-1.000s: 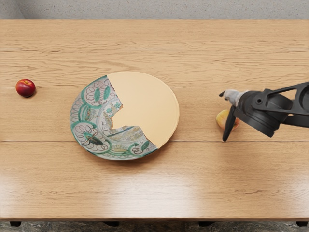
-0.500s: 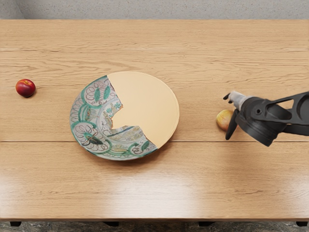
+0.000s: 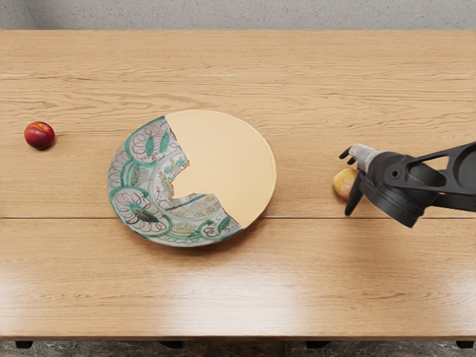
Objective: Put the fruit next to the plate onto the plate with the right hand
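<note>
Bare wooden table (image 3: 312, 89) lies open between the patterned plate (image 3: 223, 156) and the yellow-orange fruit (image 3: 342, 183), which my right hand (image 3: 360, 177) meets from the right, its grip impossible to tell.

left fruit (image 3: 39, 134) far left | plate (image 3: 223, 160) centre | right fruit (image 3: 342, 182) beside robot hand (image 3: 358, 177)

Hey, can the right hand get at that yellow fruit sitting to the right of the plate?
Probably yes. The right hand sits right at the yellow fruit, covering part of its right side, and nothing shows between the two to block it.
</note>
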{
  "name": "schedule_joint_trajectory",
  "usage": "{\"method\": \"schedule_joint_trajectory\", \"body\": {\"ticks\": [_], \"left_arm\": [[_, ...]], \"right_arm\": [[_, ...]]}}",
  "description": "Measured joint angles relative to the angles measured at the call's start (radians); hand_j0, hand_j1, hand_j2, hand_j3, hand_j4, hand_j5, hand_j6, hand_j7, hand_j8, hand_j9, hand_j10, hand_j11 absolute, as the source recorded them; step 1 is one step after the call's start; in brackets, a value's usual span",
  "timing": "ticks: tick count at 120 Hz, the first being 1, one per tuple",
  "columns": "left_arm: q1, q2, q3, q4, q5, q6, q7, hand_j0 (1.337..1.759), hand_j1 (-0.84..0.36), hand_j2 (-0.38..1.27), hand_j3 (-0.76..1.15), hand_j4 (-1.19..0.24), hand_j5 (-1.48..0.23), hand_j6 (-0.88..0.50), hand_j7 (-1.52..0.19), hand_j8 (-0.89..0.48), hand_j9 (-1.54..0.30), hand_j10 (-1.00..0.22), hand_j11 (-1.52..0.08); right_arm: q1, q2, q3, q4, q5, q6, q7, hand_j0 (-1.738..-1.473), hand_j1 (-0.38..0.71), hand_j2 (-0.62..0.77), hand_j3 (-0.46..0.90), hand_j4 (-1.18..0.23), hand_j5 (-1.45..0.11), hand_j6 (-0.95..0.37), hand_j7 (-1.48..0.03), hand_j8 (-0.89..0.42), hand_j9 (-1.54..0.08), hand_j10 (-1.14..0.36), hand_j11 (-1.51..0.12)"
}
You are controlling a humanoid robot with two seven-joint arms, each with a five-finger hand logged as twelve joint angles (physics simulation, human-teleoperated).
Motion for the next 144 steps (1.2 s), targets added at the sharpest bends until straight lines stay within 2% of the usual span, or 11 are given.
{"method": "schedule_joint_trajectory", "body": {"ticks": [16, 26, 44, 57, 60, 70, 96, 113, 119, 132, 144], "left_arm": [[0.000, 0.000, 0.000, 0.000, 0.000, 0.000, 0.000, 1.658, 0.35, 0.00, 0.00, 0.00, 0.00, 0.00, 0.00, 0.00, 0.00, 0.00, 0.00], [0.000, 0.000, 0.000, 0.000, 0.000, 0.000, 0.000, 1.658, 0.35, 0.00, 0.00, 0.00, 0.00, 0.00, 0.00, 0.00, 0.00, 0.00, 0.00], [0.000, 0.000, 0.000, 0.000, 0.000, 0.000, 0.000, 1.658, 0.35, 0.00, 0.00, 0.00, 0.00, 0.00, 0.00, 0.00, 0.00, 0.00, 0.00], [0.000, 0.000, 0.000, 0.000, 0.000, 0.000, 0.000, 1.658, 0.35, 0.00, 0.00, 0.00, 0.00, 0.00, 0.00, 0.00, 0.00, 0.00, 0.00], [0.000, 0.000, 0.000, 0.000, 0.000, 0.000, 0.000, 1.658, 0.35, 0.00, 0.00, 0.00, 0.00, 0.00, 0.00, 0.00, 0.00, 0.00, 0.00], [0.000, 0.000, 0.000, 0.000, 0.000, 0.000, 0.000, 1.658, 0.35, 0.00, 0.00, 0.00, 0.00, 0.00, 0.00, 0.00, 0.00, 0.00, 0.00], [0.000, 0.000, 0.000, 0.000, 0.000, 0.000, 0.000, 1.658, 0.35, 0.00, 0.00, 0.00, 0.00, 0.00, 0.00, 0.00, 0.00, 0.00, 0.00], [0.000, 0.000, 0.000, 0.000, 0.000, 0.000, 0.000, 1.658, 0.35, 0.00, 0.00, 0.00, 0.00, 0.00, 0.00, 0.00, 0.00, 0.00, 0.00], [0.000, 0.000, 0.000, 0.000, 0.000, 0.000, 0.000, 1.658, 0.35, 0.00, 0.00, 0.00, 0.00, 0.00, 0.00, 0.00, 0.00, 0.00, 0.00], [0.000, 0.000, 0.000, 0.000, 0.000, 0.000, 0.000, 1.658, 0.35, 0.00, 0.00, 0.00, 0.00, 0.00, 0.00, 0.00, 0.00, 0.00, 0.00], [-0.001, 0.000, 0.000, 0.000, 0.000, 0.000, 0.000, 1.658, 0.35, 0.00, 0.00, 0.00, 0.00, 0.00, 0.00, 0.00, 0.00, 0.00, 0.00]], "right_arm": [[-0.009, 0.002, 0.004, -0.008, -0.019, -0.002, 0.000, -1.658, -0.03, -0.05, 0.00, -0.27, -0.35, -0.27, -0.35, -0.27, -0.35, -0.27, -0.35], [-0.047, 0.001, 0.042, -0.024, -0.034, -0.001, 0.000, -1.658, 0.14, -0.08, 0.00, -0.42, -0.53, -0.40, -0.53, -0.33, -0.53, -0.41, -0.53], [-0.089, 0.000, 0.087, -0.044, -0.048, -0.002, -0.001, -1.653, 0.19, 0.21, 0.00, -0.64, -0.76, -0.46, -0.79, -0.34, -0.79, -0.44, -0.80], [-0.129, -0.005, 0.147, -0.067, -0.035, -0.001, -0.001, -1.648, 0.20, 0.20, 0.00, -0.73, -0.90, -0.42, -0.92, -0.28, -0.93, -0.38, -0.94], [-0.142, -0.006, 0.165, -0.077, -0.032, 0.001, -0.001, -1.648, 0.24, 0.35, 0.00, -0.75, -0.93, -0.41, -0.95, -0.27, -0.95, -0.37, -0.97], [-0.186, -0.014, 0.238, -0.122, -0.025, 0.025, -0.001, -1.644, 0.26, 0.32, 0.00, -0.79, -1.00, -0.37, -1.01, -0.21, -1.02, -0.33, -1.04], [-0.293, -0.062, 0.595, -0.257, -0.019, 0.094, 0.000, -1.639, 0.25, 0.28, 0.00, -0.85, -1.08, -0.35, -1.09, -0.17, -1.10, -0.31, -1.09], [-0.444, -0.105, 0.997, -0.339, 0.000, 0.380, -0.001, -1.637, 0.21, 0.18, 0.00, -0.87, -1.09, -0.39, -1.11, -0.17, -1.12, -0.30, -1.12], [-0.485, -0.122, 1.101, -0.351, 0.054, 0.492, -0.001, -1.637, 0.22, 0.23, 0.00, -0.87, -1.09, -0.39, -1.12, -0.17, -1.13, -0.30, -1.13], [-0.527, -0.140, 1.210, -0.358, 0.178, 0.668, -0.001, -1.637, 0.22, 0.24, 0.00, -0.88, -1.10, -0.39, -1.12, -0.16, -1.14, -0.30, -1.14], [-0.536, -0.093, 1.247, -0.366, 0.217, 0.732, -0.001, -1.637, 0.22, 0.23, 0.00, -0.88, -1.09, -0.38, -1.13, -0.17, -1.14, -0.29, -1.15]]}}
